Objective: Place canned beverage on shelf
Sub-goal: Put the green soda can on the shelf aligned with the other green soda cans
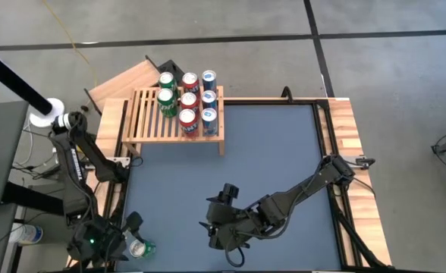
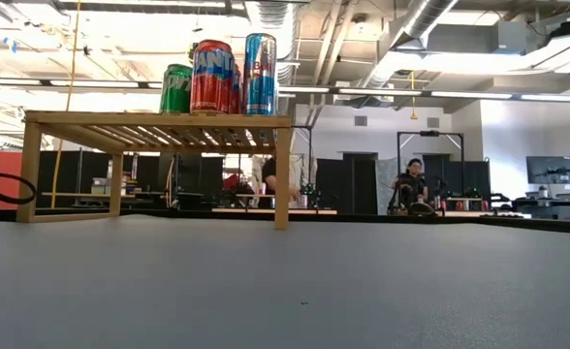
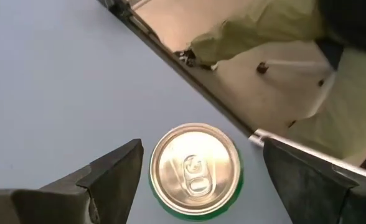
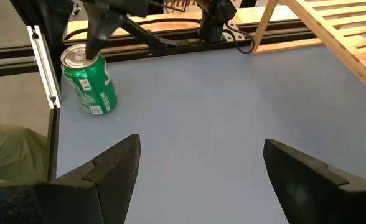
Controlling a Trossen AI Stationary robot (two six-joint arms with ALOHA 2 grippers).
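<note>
Our left tool [image 3: 198,180] stands wide open just above the upright green can [image 3: 195,171] at the surface's [image 1: 268,152] near left corner, touching nothing. Our right tool [image 4: 198,168] waits open, empty. The shelf [image 1: 151,121] carries eight cans.

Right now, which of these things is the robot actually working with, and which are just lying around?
Part of the job:
- green can standing at the table's near left corner
- left gripper, open above it
- slatted shelf
- eight cans already on the shelf

Just there:
- right gripper, open, empty over the mat
- plain wooden board behind the shelf
</note>
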